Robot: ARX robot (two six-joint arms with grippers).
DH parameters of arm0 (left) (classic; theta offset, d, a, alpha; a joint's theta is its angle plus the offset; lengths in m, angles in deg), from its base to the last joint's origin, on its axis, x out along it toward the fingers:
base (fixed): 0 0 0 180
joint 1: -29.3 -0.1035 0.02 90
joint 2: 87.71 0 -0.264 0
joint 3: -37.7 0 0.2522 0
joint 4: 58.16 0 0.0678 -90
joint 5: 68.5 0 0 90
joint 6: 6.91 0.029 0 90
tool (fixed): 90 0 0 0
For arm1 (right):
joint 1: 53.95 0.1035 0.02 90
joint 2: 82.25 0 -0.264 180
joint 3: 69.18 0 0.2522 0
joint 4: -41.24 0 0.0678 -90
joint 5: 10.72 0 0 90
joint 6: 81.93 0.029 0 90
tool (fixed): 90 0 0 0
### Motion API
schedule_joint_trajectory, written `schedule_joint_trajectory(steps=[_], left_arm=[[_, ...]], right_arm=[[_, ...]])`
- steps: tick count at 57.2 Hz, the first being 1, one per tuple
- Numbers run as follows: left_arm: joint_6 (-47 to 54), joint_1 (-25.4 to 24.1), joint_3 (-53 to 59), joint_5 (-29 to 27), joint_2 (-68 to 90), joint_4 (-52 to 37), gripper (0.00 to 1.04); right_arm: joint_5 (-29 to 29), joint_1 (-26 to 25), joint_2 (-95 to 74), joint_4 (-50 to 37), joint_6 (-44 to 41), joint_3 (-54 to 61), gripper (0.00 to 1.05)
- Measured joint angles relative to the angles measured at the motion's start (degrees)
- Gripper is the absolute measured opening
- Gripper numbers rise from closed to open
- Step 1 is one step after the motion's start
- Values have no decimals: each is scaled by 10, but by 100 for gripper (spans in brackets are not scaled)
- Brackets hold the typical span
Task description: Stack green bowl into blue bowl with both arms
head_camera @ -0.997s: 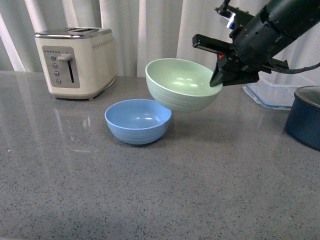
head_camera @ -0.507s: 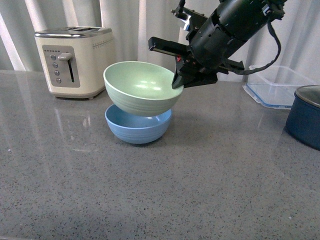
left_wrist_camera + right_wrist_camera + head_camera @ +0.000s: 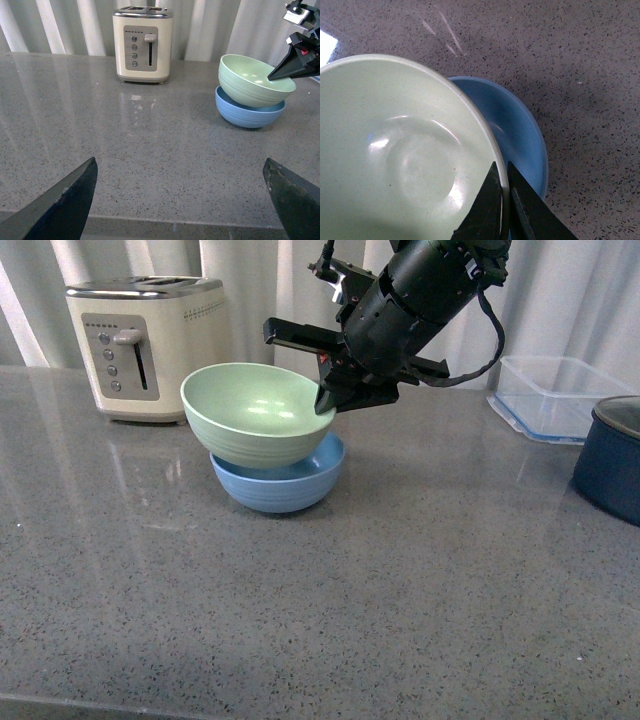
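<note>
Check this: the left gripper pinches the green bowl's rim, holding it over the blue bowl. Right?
No. The right gripper pinches the green bowl's rim, holding it over the blue bowl; the right wrist view shows it. The left gripper is open, away from both.

My right arm (image 3: 430,290) reads as a bulky matte-black body of rounded, jointed housings. A loose black cable (image 3: 497,335) loops off it at about 4 o'clock. I can pick out a small red mark (image 3: 323,362) near the right gripper (image 3: 323,403), and a pale silvery fitting (image 3: 347,285) at 10 o'clock on the housing. Its fingers (image 3: 487,210) are thin black wedges. My left gripper (image 3: 179,161) shows only two dark, blue-black pointed blades.
</note>
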Motion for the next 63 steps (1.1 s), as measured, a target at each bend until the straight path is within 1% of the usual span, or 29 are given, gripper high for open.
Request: schedule_joint_trajectory(steps=[23,27,36,38,46,49,50,53,55,56,57,63], left_arm=[[0,0,0,0,0,0,98],[0,0,0,0,0,0,98],[0,0,0,0,0,0,98],[0,0,0,0,0,0,98],[0,0,0,0,0,0,98],[0,0,0,0,0,0,98],[0,0,0,0,0,0,98],[0,0,0,0,0,0,98],[0,0,0,0,0,0,98],[0,0,0,0,0,0,98],[0,0,0,0,0,0,98],[0,0,0,0,0,0,98]], right_arm=[[0,-12,-14,-10,-12,1,1],[-1,-15,-14,-12,-12,2,10],[-6,-21,-14,-14,-10,11,35],[-6,-21,-13,-15,-10,14,38],[-5,-27,0,-25,-8,40,60],[-5,-31,13,-33,-8,58,70],[-5,-34,22,-37,-8,68,75],[-5,-38,38,-43,-8,85,83],[-5,-43,56,-50,-8,103,90],[-7,-47,71,-55,-7,118,95],[-8,-50,83,-58,-5,128,97],[-10,-70,148,-76,-4,191,94]])
